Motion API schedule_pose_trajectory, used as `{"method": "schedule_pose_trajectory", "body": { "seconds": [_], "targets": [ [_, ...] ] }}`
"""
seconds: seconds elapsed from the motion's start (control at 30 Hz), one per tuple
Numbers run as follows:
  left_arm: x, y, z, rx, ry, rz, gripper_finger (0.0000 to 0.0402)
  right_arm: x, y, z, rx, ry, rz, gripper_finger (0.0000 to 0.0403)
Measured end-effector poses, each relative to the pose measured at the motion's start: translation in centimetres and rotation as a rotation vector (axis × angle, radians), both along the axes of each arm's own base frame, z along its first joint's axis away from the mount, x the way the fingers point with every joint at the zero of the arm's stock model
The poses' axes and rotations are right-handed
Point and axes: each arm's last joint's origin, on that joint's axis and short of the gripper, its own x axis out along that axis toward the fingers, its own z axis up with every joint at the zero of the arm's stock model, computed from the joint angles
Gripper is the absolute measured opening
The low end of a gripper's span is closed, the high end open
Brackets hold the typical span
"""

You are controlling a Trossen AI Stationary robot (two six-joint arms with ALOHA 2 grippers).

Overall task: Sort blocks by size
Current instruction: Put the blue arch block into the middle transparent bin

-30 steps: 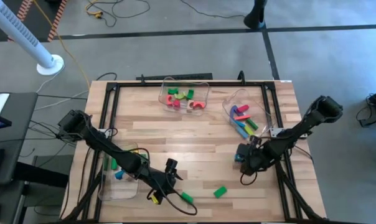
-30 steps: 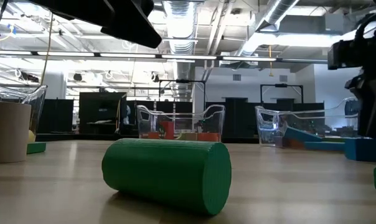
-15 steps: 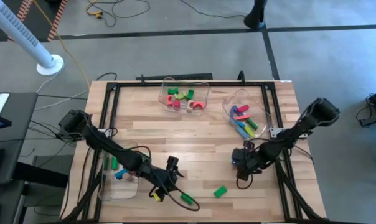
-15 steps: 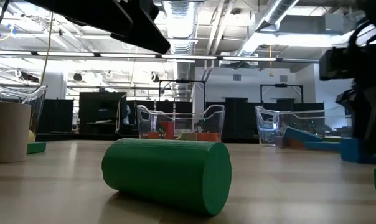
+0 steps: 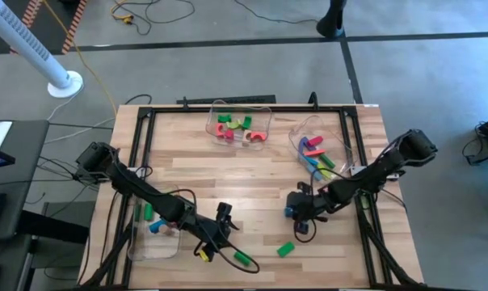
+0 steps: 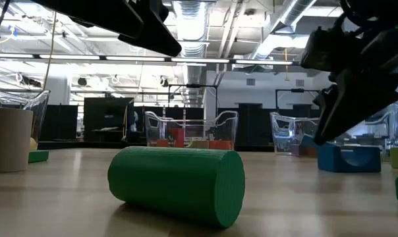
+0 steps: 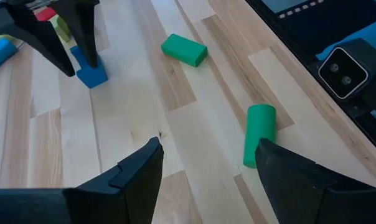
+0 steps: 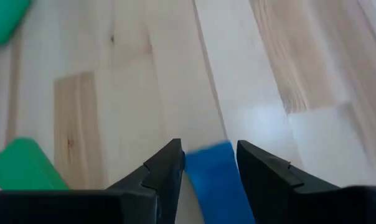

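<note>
Right gripper (image 5: 296, 214) is seen low over the table, right of centre in the high view, with a blue block (image 8: 214, 180) lodged between its fingers. In the right wrist view the fingers sit tight against both sides of that block, its long axis running out along them — judged a grip, though lift-off cannot be confirmed, since the low view shows the block (image 6: 348, 158) resting on the wood at the frame's right.

Left gripper (image 7: 206, 165) is held wide apart over bare wood at lower centre of the high view, clamped on nothing.

Loose blocks left on the table:
- green cylinder (image 5: 242, 258) — just right of the left gripper in the high view. In the left wrist view it lies ahead of the right-hand finger, long axis roughly in line with the fingers, so no rotation would likely be needed to pinch across it.
- green bar (image 5: 285, 249) — lower centre, below the right gripper, about midway between the two arms.

The left arm is judged nearer the cylinder; the bar is reachable by either.

Bins: one (image 5: 264, 106) at upper centre and one (image 5: 346, 144) at upper right, both already holding mixed blocks; a third (image 5: 133, 242) at lower left.
</note>
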Motion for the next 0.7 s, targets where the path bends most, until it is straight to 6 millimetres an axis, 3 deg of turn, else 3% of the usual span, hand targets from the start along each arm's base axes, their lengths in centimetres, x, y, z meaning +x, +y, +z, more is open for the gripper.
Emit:
{"method": "schedule_pose_trajectory", "body": {
  "seconds": [0.4, 0.7],
  "targets": [
    [0.1, 0.0, 0.1, -0.006, -0.008, 0.002, 0.0245, -0.1, 0.1, 0.4, 0.007, -0.008, 0.025, 0.0184],
    [0.1, 0.1, 0.1, -0.008, -0.011, 0.005, 0.0245, 0.6, 2.5, 3.5, -0.015, 0.002, 0.109, 0.019]
  ]
}}
